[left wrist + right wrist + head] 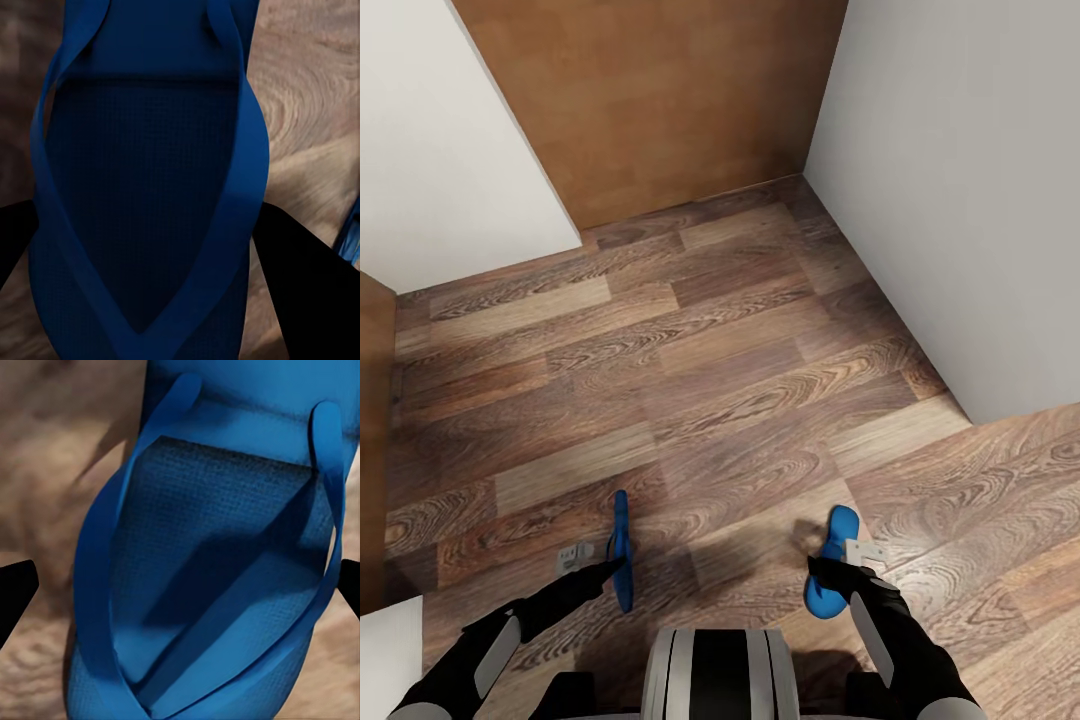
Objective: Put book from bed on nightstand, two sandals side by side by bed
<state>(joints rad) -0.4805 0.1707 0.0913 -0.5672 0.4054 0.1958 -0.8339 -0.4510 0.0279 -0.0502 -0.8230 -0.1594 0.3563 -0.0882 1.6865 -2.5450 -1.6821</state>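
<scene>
My left gripper (pixel 608 568) is shut on one bright blue sandal (pixel 621 548), which stands on edge above the wood floor. In the left wrist view the sandal's sole and straps (pixel 142 187) sit between the black fingers (pixel 300 285). My right gripper (pixel 832 572) is shut on the other sandal (pixel 838 540), held with its toe end pointing toward me. The right wrist view shows that sandal (pixel 217 570) between the fingers (pixel 11 594). The book, the bed and the nightstand are out of view.
Brown wood-plank floor (pixel 710 380) stretches ahead into a narrow recess. A white wall (pixel 450 140) stands at the left, another white wall (pixel 960 180) at the right, and a brown door (pixel 660 100) at the back. A brown panel (pixel 372 440) borders the left edge.
</scene>
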